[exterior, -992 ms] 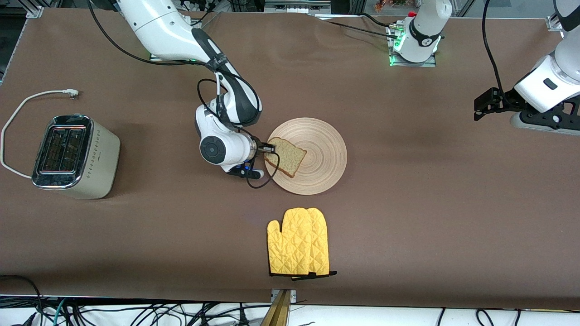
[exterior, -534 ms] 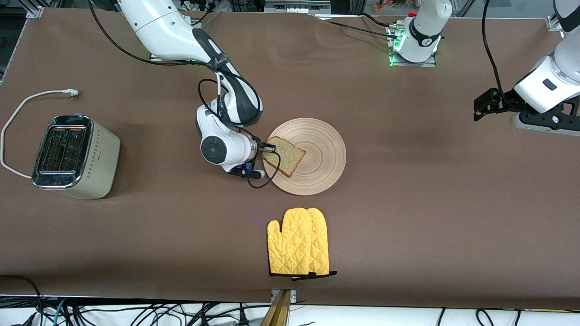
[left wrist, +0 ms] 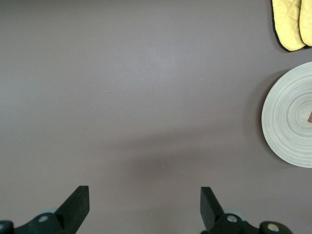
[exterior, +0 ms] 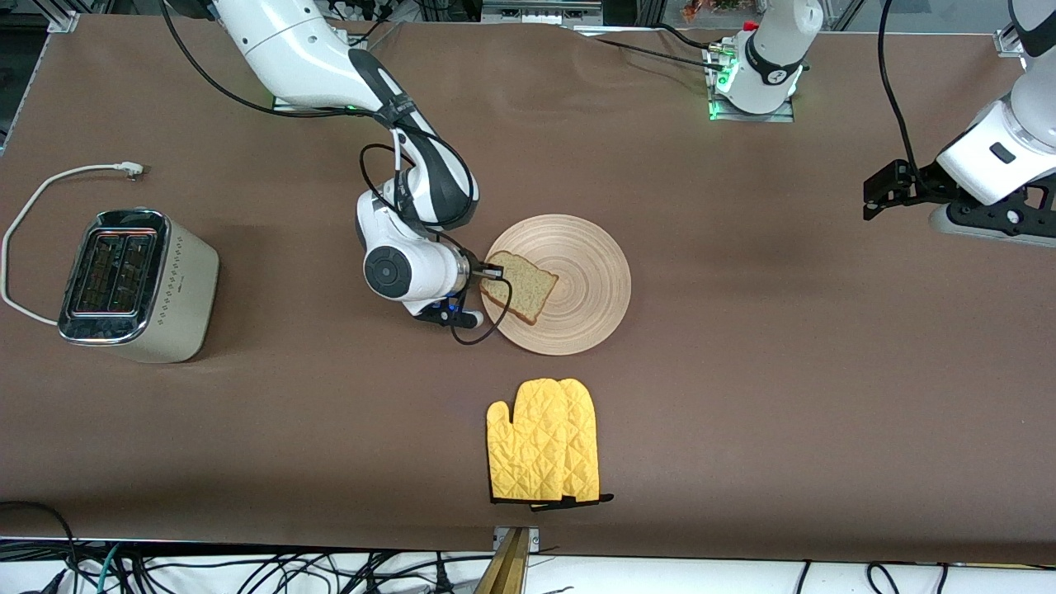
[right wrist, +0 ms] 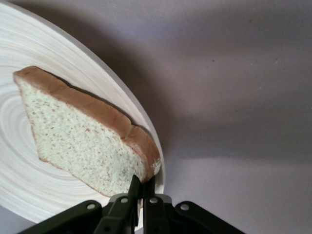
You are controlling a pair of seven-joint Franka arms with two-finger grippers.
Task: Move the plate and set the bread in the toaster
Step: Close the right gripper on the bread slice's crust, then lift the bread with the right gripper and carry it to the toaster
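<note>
As counted: one bread (exterior: 521, 286), one plate (exterior: 590, 285).

Bare brown table (exterior: 313, 396) is seen between the right gripper (exterior: 490, 270) and the toaster (exterior: 136, 285) (nothing is set along that stretch). Under this pincer lies the plate (exterior: 590, 289). The yellow mitt (exterior: 542, 452) lies nearer the camera. Only bare cloth is seen below the left gripper (left wrist: 141, 207).

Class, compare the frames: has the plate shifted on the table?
No. The plate sits the same way above the yellow mitt; any shift is negligible.
</note>
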